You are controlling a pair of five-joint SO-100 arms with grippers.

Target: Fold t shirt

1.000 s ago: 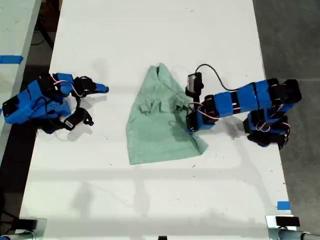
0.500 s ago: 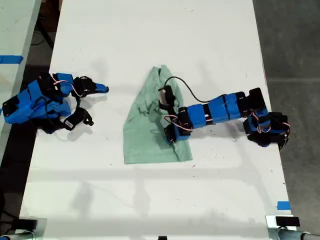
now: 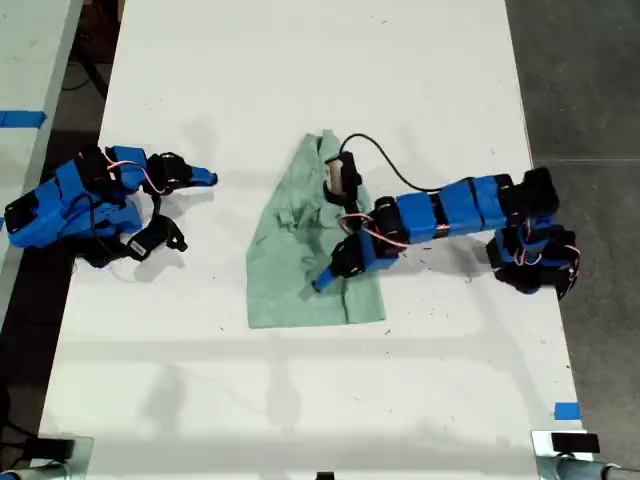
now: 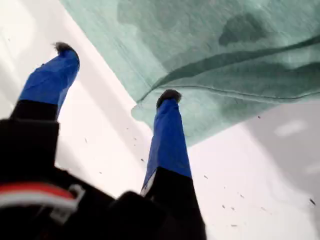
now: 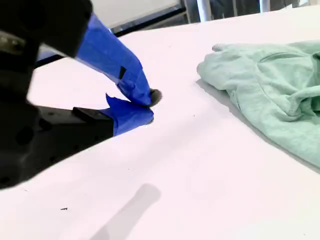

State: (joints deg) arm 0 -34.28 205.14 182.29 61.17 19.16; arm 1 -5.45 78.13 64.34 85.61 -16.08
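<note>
Exterior view: one t shirt (image 3: 300,270), two arms, one white table (image 3: 300,80).

White table (image 3: 300,80): surface runs the full height of the exterior view, marked with scattered dark specks. Blue tape piece (image 3: 566,410) lies at its edge near the exterior view's lower right. Grey floor (image 3: 590,80) borders the table on the exterior view's right. Second pale surface (image 3: 25,60) at the exterior view's left carries a blue tape strip (image 3: 20,118).
</note>
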